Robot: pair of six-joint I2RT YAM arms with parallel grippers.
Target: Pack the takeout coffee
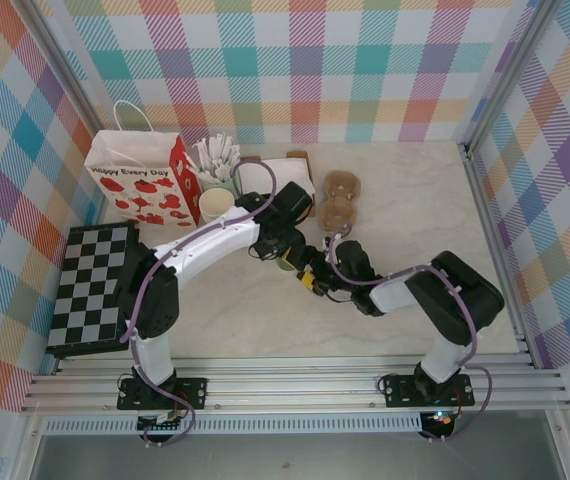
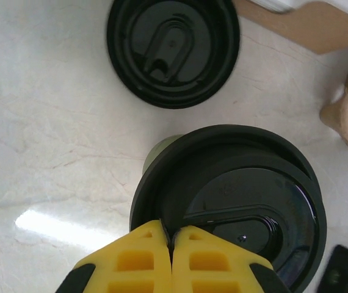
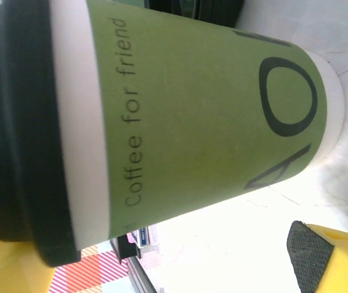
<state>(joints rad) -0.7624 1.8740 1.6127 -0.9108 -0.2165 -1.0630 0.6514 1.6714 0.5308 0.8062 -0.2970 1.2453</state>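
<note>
From here I see matt green paper on the takeout coffee [image 3: 204, 104], glossy black plastic on its lid [image 2: 241, 201], a smooth, faintly shiny marble-look table [image 2: 52, 152], and matt yellow plastic on the left gripper [image 2: 171, 239].

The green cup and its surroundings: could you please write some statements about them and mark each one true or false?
1. The green cup carries a black lid. True.
2. The left gripper is wide open. False: its yellow fingers are pressed together.
3. A second black lid lies on the table. True.
4. The print on the cup says "Tea for two". False: it says "Coffee for friend".
5. The right gripper is shut. False: its jaws stand open.
</note>
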